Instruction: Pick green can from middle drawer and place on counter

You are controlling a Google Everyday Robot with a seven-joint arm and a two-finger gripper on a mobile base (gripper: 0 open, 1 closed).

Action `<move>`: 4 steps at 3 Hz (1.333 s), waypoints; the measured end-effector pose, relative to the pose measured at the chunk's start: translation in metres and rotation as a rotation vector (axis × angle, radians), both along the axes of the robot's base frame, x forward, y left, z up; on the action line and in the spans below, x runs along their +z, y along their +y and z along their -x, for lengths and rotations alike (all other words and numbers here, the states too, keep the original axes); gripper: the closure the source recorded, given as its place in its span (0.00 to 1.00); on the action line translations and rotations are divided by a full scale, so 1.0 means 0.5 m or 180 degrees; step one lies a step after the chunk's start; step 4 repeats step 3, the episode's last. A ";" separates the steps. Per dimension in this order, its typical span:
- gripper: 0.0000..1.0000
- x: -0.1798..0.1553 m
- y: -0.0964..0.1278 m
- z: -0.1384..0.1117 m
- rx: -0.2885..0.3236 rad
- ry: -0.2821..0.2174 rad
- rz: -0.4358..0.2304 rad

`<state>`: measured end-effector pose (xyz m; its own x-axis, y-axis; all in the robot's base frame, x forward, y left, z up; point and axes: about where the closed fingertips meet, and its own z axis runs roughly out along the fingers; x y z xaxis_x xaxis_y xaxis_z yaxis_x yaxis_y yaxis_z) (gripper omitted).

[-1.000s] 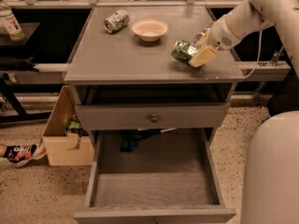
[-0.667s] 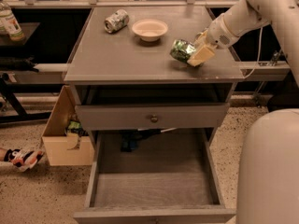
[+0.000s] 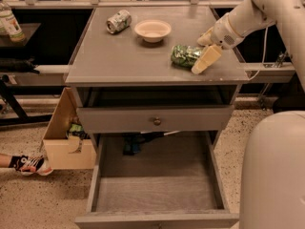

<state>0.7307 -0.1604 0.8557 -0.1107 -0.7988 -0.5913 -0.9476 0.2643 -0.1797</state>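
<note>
The green can [image 3: 184, 55] lies on its side on the counter [image 3: 119, 56], near the right front corner. My gripper [image 3: 205, 47] is at the can's right end, one cream finger [image 3: 206, 59] in front of it and the other behind. The jaws stand apart, open around the can's end. The middle drawer [image 3: 157, 192] is pulled out below, its grey floor bare. My arm reaches in from the upper right.
A white-silver can [image 3: 118, 21] and a pale bowl [image 3: 152, 30] sit at the back of the counter. A shut drawer front with a brass knob [image 3: 155, 121] is above the open drawer. A cardboard box [image 3: 64, 144] and a shoe [image 3: 32, 165] are at left.
The can has settled flat on the counter and my fingers have spread wide around it. A person's shoe has shifted slightly at lower left.
</note>
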 end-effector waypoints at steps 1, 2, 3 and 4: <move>0.00 0.024 -0.011 0.000 -0.0025 -0.0115 -0.0042; 0.00 0.077 -0.034 0.019 -0.0051 -0.0375 -0.0093; 0.00 0.123 -0.038 0.062 0.0067 -0.0593 -0.0115; 0.00 0.123 -0.038 0.062 0.0067 -0.0593 -0.0115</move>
